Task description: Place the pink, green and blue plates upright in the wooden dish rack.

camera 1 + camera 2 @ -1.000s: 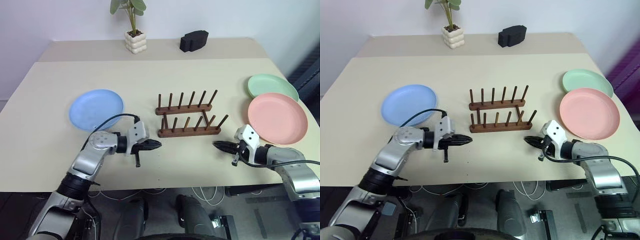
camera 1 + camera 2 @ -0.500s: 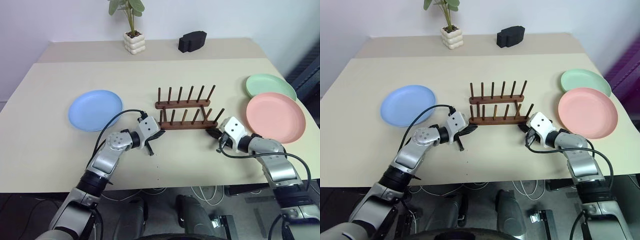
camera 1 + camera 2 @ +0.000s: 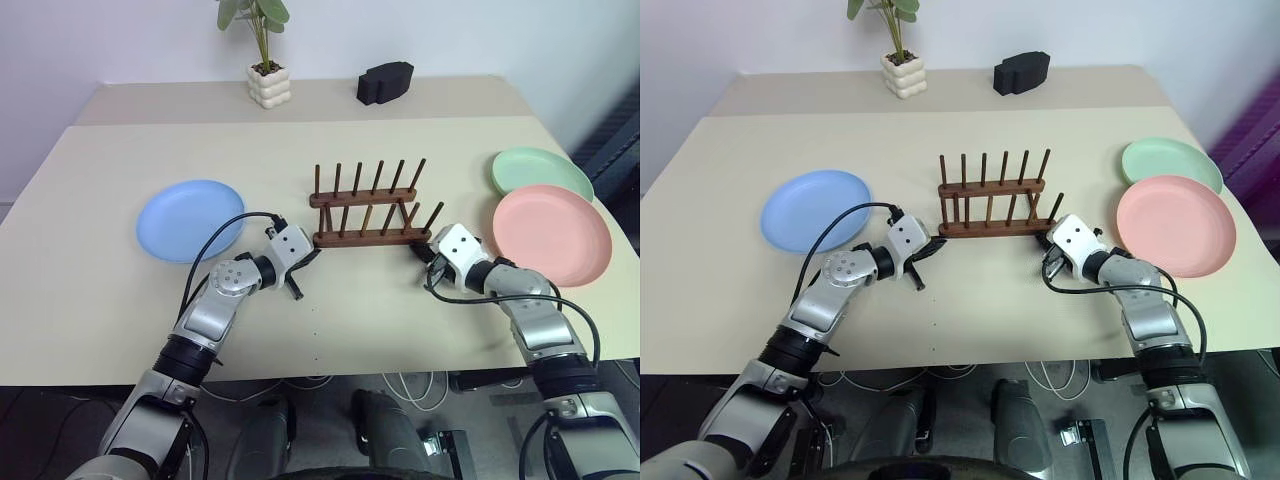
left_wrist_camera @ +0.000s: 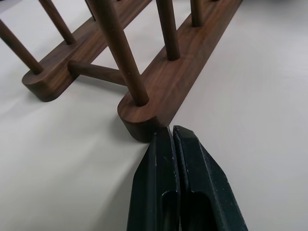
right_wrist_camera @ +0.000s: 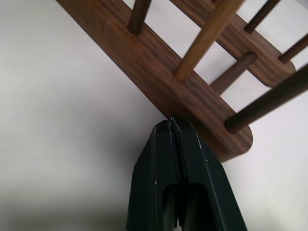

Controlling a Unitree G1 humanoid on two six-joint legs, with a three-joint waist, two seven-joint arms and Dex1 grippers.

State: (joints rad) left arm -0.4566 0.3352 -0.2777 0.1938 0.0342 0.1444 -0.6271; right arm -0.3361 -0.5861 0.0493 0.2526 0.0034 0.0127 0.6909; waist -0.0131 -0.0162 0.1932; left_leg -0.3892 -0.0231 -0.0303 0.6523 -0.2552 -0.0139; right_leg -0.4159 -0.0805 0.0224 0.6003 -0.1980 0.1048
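**Head views, wrist views: both grippers pressed to the rack ends**

Left eye view: the wooden dish rack (image 3: 368,208) stands near the middle of the beige table (image 3: 120,290), its two rails running side to side with thin pegs upright. The blue plate (image 3: 190,219) lies flat well to the rack's left. The pink plate (image 3: 552,234) lies flat to the right, and the green plate (image 3: 541,171) sits just behind it, partly under its rim. The left gripper (image 3: 312,255) points at the left end of the near rail; the right gripper (image 3: 422,250) points at that rail's right end. At the back of the table stand a potted plant (image 3: 266,62) and a black object (image 3: 385,80).

Right eye view: same layout; none of the plates is in the rack.

Left wrist view: the left gripper's two black fingers (image 4: 161,183) are pressed together with nothing between them, and their tips meet the rounded end of the near rail.

Right wrist view: the right gripper's fingers (image 5: 192,168) are likewise closed and empty, with their tips against the side of the rail near its rounded end.
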